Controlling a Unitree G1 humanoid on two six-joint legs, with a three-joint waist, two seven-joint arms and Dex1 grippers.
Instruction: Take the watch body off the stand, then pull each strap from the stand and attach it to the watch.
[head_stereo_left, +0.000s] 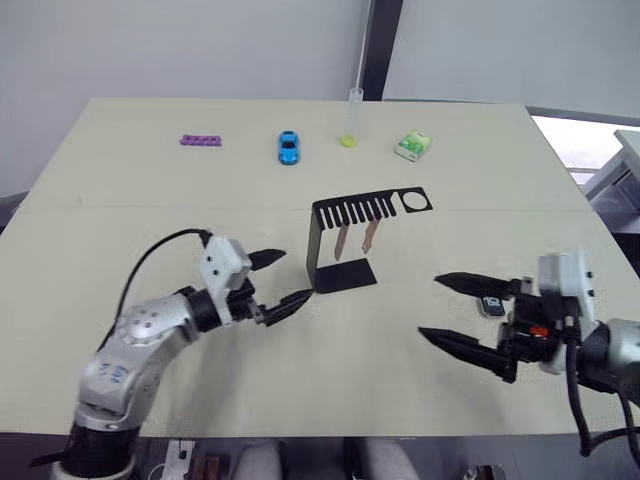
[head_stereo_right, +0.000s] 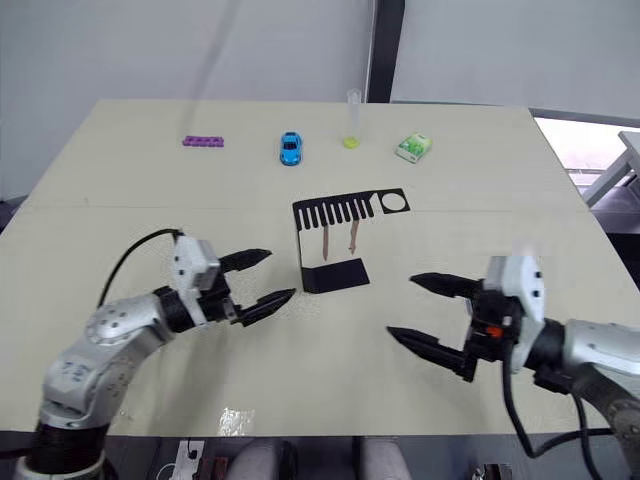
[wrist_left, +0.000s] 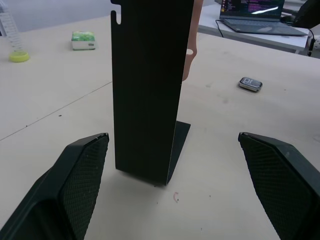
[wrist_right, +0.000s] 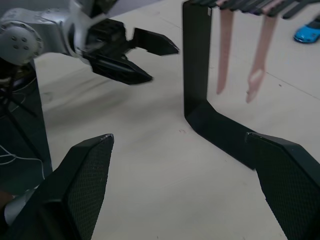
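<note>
**Watch body off the stand, both straps hanging**

The left end effector (head_stereo_left: 277, 280) sits released, fingers spread, just beside the upright of the black stand (head_stereo_left: 322, 245) on the pale worktop (head_stereo_left: 120, 200). The right end effector (head_stereo_left: 452, 310) is likewise released and grasps nothing; the watch body (head_stereo_left: 491, 306) lies flat on the worktop close by it, near its upper finger, well apart from the stand. Two pinkish-tan straps (head_stereo_left: 342, 242) hang from the stand's slotted top arm, between the two end effectors. Beyond them sit a purple strip (head_stereo_left: 201, 141), blue toy car (head_stereo_left: 289, 147), clear tube (head_stereo_left: 353, 115) and green-white packet (head_stereo_left: 413, 146).
</note>
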